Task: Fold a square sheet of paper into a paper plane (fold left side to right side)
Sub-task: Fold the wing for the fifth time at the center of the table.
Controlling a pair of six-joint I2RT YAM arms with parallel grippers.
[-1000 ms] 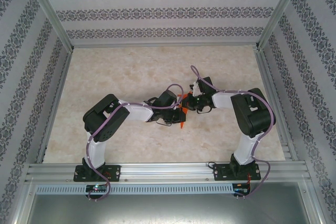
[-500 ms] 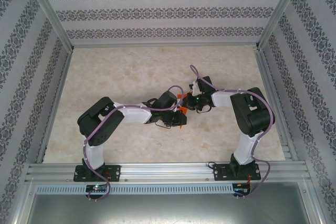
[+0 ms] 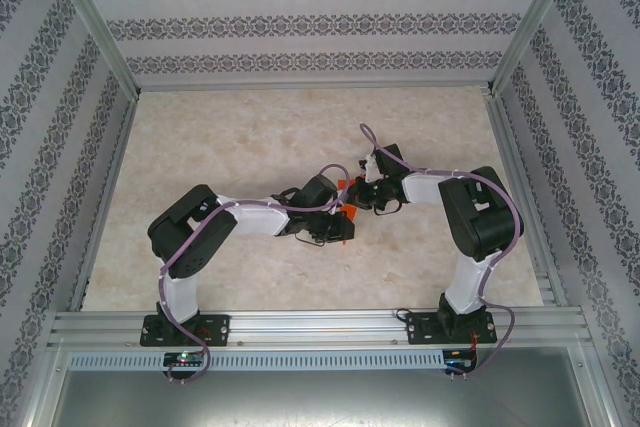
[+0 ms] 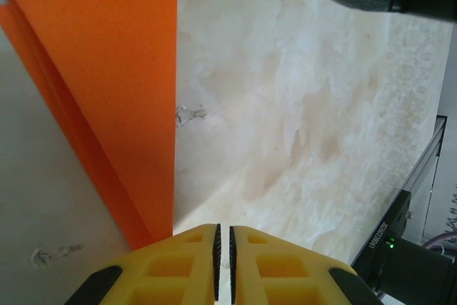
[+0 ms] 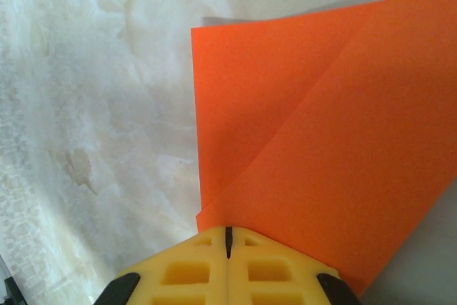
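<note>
The marbled table (image 3: 250, 137) lay under the sheet of paper (image 3: 349, 211), which sat near the table's middle between the two arms. The left arm (image 3: 250, 215) reached in toward the sheet from its left, and the right arm (image 3: 470, 212) bent in toward it from its right.

In the right wrist view the bright orange sheet (image 5: 300, 141) was folded, with one layer lying slantwise over another, and it cast a shadow on the pale surface beneath. Its lower corner ran straight into the right gripper (image 5: 228, 237), whose yellow fingers were pressed together and pinched the sheet at that corner.

In the left wrist view the sheet (image 4: 107, 55) stood as a tall orange band with a straight right edge. The left gripper (image 4: 222, 248) sat just to the right of the sheet's lower end. Its jaws were slightly open, leaving a narrow gap, and nothing could be seen between them.
</note>
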